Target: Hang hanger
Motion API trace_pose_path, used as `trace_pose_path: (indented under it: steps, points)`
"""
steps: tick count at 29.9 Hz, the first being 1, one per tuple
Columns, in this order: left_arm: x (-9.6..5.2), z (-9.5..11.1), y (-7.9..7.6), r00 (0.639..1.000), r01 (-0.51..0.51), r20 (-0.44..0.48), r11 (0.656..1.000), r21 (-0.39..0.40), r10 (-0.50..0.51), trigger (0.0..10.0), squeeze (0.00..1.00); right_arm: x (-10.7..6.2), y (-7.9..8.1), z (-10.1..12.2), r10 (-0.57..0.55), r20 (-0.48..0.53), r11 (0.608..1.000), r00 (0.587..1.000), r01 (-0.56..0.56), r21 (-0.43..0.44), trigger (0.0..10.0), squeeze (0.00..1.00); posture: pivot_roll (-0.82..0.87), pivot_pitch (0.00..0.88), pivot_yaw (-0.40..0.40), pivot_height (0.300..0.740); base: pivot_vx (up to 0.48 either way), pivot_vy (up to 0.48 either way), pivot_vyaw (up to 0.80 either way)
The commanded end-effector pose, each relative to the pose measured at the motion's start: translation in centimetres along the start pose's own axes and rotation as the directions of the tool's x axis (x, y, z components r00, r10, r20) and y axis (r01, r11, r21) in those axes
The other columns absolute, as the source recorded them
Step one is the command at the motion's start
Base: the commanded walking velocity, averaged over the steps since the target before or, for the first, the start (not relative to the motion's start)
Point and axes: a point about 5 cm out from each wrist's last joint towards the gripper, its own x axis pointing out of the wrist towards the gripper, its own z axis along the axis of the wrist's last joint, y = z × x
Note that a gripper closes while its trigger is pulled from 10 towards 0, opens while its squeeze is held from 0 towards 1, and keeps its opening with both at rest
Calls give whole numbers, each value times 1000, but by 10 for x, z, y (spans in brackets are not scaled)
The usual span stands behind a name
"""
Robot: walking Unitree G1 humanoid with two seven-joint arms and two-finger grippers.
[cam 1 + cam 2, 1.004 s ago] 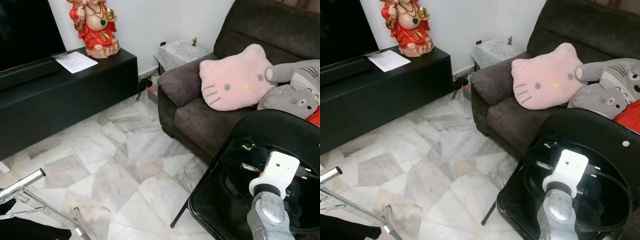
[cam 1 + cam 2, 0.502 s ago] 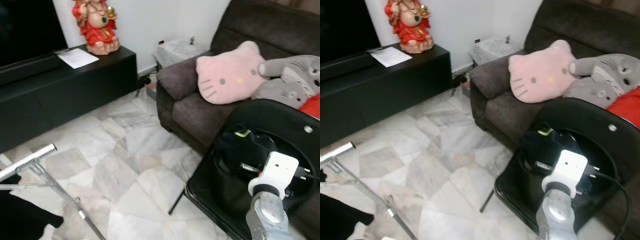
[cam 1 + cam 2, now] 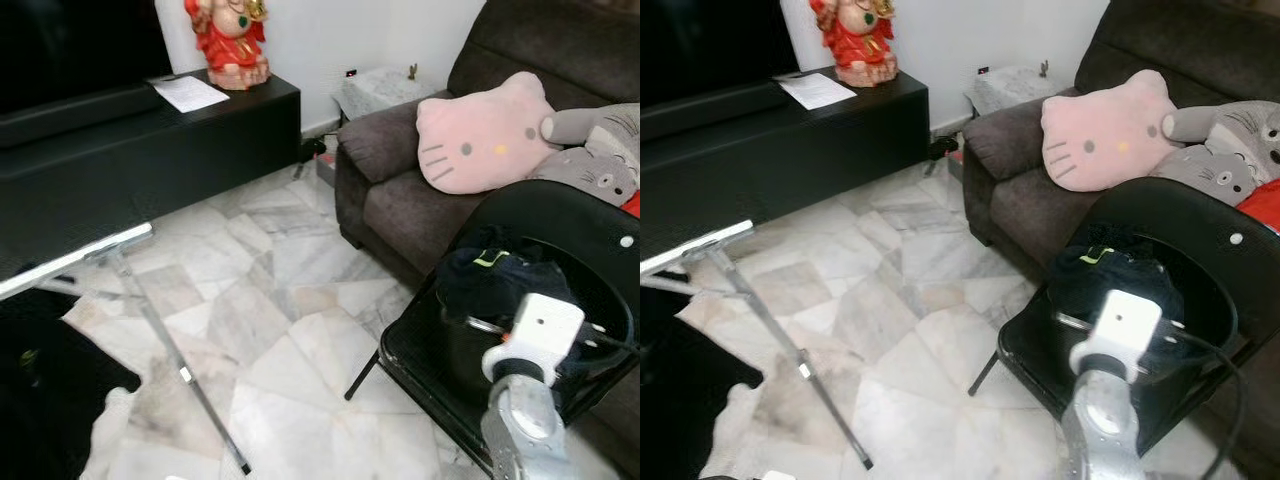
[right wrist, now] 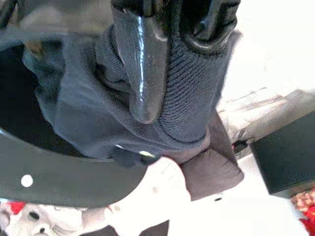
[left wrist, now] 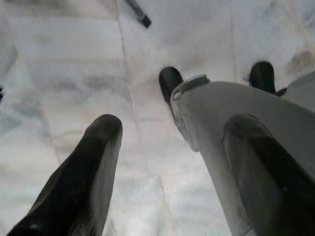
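- The right gripper (image 4: pixel 162 64) is pinched on a dark knitted garment (image 3: pixel 490 280), held just above the seat of the black chair (image 3: pixel 560 215) — one finger (image 4: pixel 142 64) presses into the cloth. No hanger can be picked out in that bundle; I cannot tell whether one is inside it.
- The metal rack (image 3: pixel 110 250), the likely place to hang, stands well apart from this gripper, across the marble floor (image 3: pixel 260 330), with dark cloth (image 3: pixel 45 390) already draped low on it.
- The left gripper (image 5: pixel 172 162) is moving, fingers spread, over the floor beside the robot's own grey leg (image 5: pixel 231 128).
- Judged from this: the pick-up looks done, while the carry to the rack and the hanging itself are left — less than halfway.
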Motion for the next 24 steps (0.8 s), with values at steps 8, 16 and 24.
trace_pose_path:
  steps: [8, 16, 24]
  points:
    - [-3, -18, -5, 998, 6, -66, 1000, -20, -7, 10000, 0, 0, -3, -3, -3, -11, 1000, 1000, 3, 6, 10000, 0, -176, 117, 0, 740, -160, 0, 0]
    - [-3, -20, -5, 997, -2, -75, 999, -42, -1, 10000, 0, 1, -2, -4, 1, -18, 1000, 1000, 0, 9, 10000, 0, -169, 118, -4, 740, 0, 222, 0]
    - [-3, -19, -6, 997, -1, -74, 999, -40, -2, 10000, 0, 3, -1, -3, 8, -17, 1000, 1000, -8, 8, 10000, 0, -169, 118, -6, 740, 0, 480, 0]
